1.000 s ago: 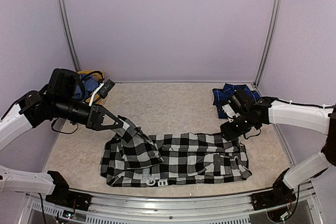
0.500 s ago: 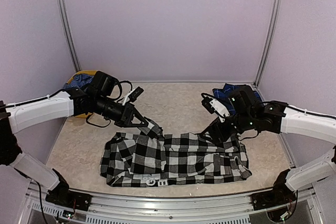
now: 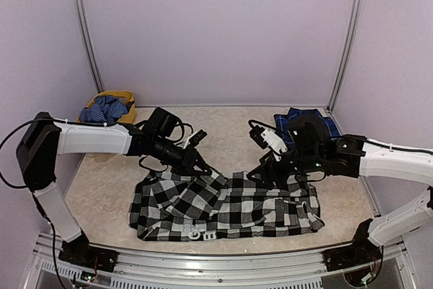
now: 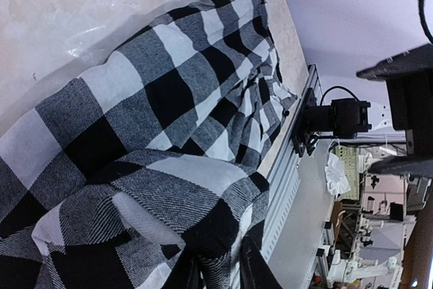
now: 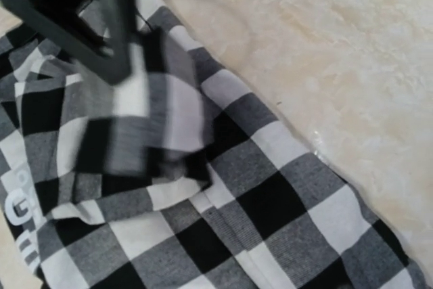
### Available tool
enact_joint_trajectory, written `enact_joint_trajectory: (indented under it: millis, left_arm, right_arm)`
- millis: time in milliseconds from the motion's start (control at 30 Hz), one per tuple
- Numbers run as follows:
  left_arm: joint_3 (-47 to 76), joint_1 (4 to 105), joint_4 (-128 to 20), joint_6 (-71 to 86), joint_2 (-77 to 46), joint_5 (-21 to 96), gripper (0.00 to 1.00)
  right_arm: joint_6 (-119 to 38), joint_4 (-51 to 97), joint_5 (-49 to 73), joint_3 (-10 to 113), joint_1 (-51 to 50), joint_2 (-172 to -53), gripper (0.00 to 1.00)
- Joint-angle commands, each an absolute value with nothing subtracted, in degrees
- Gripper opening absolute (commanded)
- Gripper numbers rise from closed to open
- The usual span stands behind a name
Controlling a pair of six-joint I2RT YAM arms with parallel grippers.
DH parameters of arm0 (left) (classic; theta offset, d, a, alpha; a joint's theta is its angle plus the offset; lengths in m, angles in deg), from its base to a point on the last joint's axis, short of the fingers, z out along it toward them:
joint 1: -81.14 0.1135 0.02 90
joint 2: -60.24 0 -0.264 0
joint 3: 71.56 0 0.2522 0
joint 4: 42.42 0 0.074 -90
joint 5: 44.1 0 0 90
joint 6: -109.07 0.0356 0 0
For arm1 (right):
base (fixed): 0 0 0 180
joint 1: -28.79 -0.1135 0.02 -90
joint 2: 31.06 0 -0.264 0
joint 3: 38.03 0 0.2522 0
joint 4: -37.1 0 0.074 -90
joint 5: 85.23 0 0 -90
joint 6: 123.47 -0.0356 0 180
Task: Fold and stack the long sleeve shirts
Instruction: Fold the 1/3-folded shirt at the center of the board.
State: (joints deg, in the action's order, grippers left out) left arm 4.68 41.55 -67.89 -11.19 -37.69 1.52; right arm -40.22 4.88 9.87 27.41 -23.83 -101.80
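**Both grippers work above the check shirt's far edge for a fold**

The table [image 3: 230, 126] carries everything, and most of its near half, around 6 o'clock, is covered by the check shirt [image 3: 230, 208]. It lies spread sideways and rumpled, not yet folded, which I take to be why both arms are working on it first.

The navy shirt [image 3: 318, 118] sits bunched in the far corner at about 2 o'clock, well apart from the check shirt. It looks parked there out of the way until its turn. A yellow bin [image 3: 125, 96] with blue cloth in it stands at about 10 o'clock, clear of the work.

The left gripper [image 3: 201, 167] is above the check shirt's far edge, left of centre. From its wrist view the jaws are narrow, with a fold of check cloth nipped between them. The right gripper [image 3: 259, 174] is open above the same edge, right of centre. Its wrist view shows a raised flap of cloth hanging at one dark finger, but I judge it not yet closed on the shirt.

A second grip along that edge should let the cloth travel level toward 6 o'clock.

White lettering [image 3: 196, 235] shows at the near hem.
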Motion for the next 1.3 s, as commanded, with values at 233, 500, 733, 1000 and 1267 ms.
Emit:
enact_joint_trajectory:
  millis: [233,500,733,1000,1267]
  left_arm:
    - [9.56,41.16,-64.04,-10.39,-42.53,4.12,0.54]
    - [2.67,45.07,-64.37,-9.71,-34.57,7.79,0.69]
    - [-7.41,46.49,-65.25,-10.92,-21.12,16.45,0.71]
    - [-13.71,47.2,-65.5,-12.96,-9.83,22.02,0.74]
    - [-14.81,47.3,-65.34,-13.44,-8.55,22.3,0.76]
  right_arm:
    - [-40.94,5.65,3.24,29.29,-27.89,-108.04,0.72]
    - [-39.28,6.55,-2.37,33.81,-30.59,-116.97,0.72]
    - [-36.57,5.73,-10.46,41.36,-29.97,-126.26,0.77]
    - [-43.09,-0.16,-0.5,52.95,-19.17,-137.14,0.78]
    - [-47.52,1.52,15.88,55.52,-10.07,-142.91,0.76]
